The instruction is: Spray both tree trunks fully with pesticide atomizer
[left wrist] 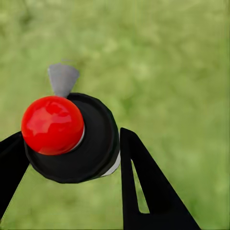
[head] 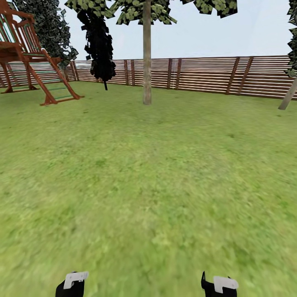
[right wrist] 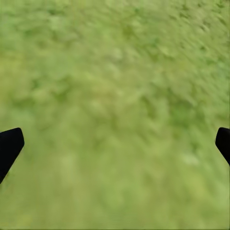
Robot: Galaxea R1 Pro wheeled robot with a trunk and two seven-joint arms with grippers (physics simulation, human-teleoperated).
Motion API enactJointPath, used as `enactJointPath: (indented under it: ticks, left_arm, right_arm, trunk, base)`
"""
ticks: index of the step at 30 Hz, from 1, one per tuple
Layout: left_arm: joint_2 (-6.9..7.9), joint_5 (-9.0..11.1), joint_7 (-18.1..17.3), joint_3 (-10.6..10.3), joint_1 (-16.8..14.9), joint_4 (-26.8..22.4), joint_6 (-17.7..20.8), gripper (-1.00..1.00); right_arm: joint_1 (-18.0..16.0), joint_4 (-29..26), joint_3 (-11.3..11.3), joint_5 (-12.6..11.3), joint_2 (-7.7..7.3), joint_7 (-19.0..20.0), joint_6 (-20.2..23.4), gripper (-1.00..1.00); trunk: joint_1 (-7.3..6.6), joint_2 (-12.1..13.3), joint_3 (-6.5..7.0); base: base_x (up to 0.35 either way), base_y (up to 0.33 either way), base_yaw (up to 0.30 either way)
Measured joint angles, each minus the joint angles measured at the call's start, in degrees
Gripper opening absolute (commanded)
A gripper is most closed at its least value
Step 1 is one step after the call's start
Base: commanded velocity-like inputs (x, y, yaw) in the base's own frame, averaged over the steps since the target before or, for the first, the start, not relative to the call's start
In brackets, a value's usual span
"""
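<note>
The left gripper (left wrist: 72, 158) was closed on the pesticide atomizer (left wrist: 72, 139). The right gripper (right wrist: 115, 143) hung wide open, empty, over the lawn (head: 148, 185).

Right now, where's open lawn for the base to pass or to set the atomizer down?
Open: the wide lawn from the end effectors up to the tree trunk, and the stretch on that trunk's right, bordered by the fence. Crowded: far left, around the wooden play frame and the dark columnar tree. The left end effector grips the atomizer.
</note>
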Motion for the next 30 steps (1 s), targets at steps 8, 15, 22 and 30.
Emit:
enactJointPath:
  ticks: [8, 15, 22, 30]
  left_arm:
    - [0.00, 0.00, 0.00, 0.00, -0.02, 0.00, 0.00, -1.00]
    - [0.06, 0.01, 0.00, 0.01, -0.01, 0.00, 0.00, -1.00]
    - [0.07, 0.00, 0.00, 0.00, -0.02, 0.00, 0.00, -1.00]
    - [0.07, -0.01, 0.00, -0.01, -0.05, 0.00, 0.00, -1.00]
  right_arm:
    - [0.00, 0.00, 0.00, 0.00, 0.00, 0.00, 0.00, 1.00]
    - [0.00, -0.02, 0.00, 0.00, 0.00, 0.00, 0.00, 1.00]
    - [0.00, -0.02, 0.00, 0.00, 0.00, 0.00, 0.00, 1.00]
    - [0.00, -0.02, 0.00, 0.00, 0.00, 0.00, 0.00, 1.00]
  trunk:
    - [0.00, 0.00, 0.00]
    - [0.00, 0.00, 0.00]
    - [0.00, 0.00, 0.00]
    - [0.00, 0.00, 0.00]
  base:
    - [0.340, 0.000, 0.000]
    - [0.340, 0.000, 0.000]
    - [0.340, 0.000, 0.000]
    - [0.340, 0.000, 0.000]
